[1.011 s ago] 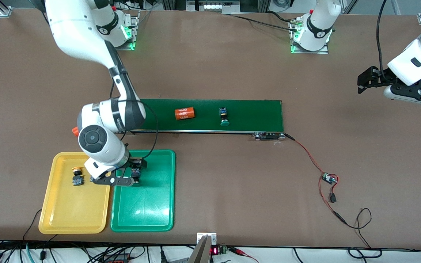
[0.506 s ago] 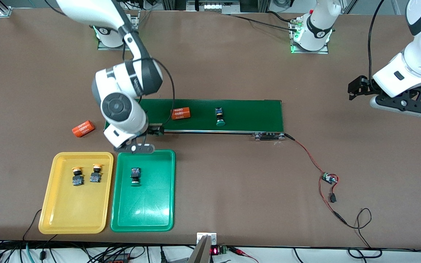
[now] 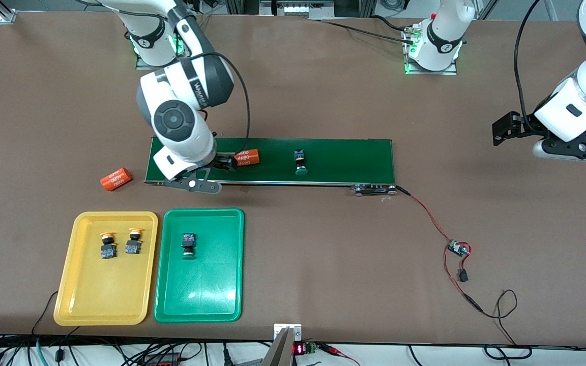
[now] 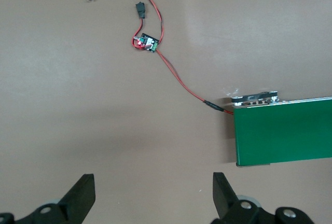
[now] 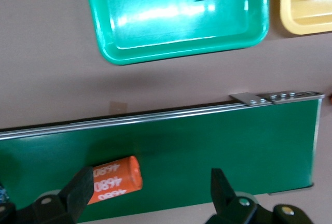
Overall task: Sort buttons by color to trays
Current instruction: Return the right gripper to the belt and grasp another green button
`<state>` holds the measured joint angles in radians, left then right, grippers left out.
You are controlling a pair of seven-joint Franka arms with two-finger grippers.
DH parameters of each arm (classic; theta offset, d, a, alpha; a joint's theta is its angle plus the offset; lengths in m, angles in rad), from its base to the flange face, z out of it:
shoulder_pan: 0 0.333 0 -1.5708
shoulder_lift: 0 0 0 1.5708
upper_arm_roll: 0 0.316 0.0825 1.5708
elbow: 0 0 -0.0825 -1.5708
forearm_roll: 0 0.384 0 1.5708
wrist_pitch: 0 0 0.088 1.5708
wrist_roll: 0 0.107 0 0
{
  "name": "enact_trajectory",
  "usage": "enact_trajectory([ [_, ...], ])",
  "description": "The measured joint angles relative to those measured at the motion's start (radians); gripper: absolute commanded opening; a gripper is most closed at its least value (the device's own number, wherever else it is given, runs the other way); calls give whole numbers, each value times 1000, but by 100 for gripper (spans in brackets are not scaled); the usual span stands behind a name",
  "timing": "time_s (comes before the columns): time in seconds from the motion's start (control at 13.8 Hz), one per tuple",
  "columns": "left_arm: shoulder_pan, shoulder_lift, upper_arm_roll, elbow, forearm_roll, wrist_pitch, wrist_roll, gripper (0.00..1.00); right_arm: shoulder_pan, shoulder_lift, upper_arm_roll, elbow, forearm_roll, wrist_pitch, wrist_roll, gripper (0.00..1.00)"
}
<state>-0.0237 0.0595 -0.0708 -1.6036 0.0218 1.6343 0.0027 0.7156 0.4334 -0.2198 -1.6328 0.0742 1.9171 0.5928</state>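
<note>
Since the earlier frame the right hand (image 3: 206,175) has risen off the shallow green plastic tray (image 3: 232,264) to the dark green conveyor belt (image 3: 344,160); the green-capped button (image 3: 188,244) stays in that tray, below the hand and nearer the camera. Two yellow-capped buttons (image 3: 120,244) lie in the shallow yellow plastic tray (image 3: 89,300) beside it. An orange cylinder marked 4680 (image 3: 116,178) lies on the brown table (image 3: 293,91) off the belt's end; a second one (image 3: 247,156) rides the belt just beside the hand.

Right hand: fingers fully spread, empty, pointing down over the belt's end.

Judgement: the last green-capped button (image 3: 300,162) on the belt is the next pick. Pass over the cylinder, centre on the button's body, close across it.

Left hand (image 3: 506,129): fingers wide apart, empty, waiting over bare table past the belt's other end.
</note>
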Motion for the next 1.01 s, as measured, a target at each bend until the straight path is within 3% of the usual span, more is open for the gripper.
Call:
enact_trajectory([
  [0.36, 0, -17, -2, 44, -40, -33, 0, 100, 69, 1, 2, -48, 0, 55, 35, 100],
  [1.01, 1, -16, -1, 45, -40, -65, 0, 100, 87, 1, 2, -87, 9, 88, 61, 100],
])
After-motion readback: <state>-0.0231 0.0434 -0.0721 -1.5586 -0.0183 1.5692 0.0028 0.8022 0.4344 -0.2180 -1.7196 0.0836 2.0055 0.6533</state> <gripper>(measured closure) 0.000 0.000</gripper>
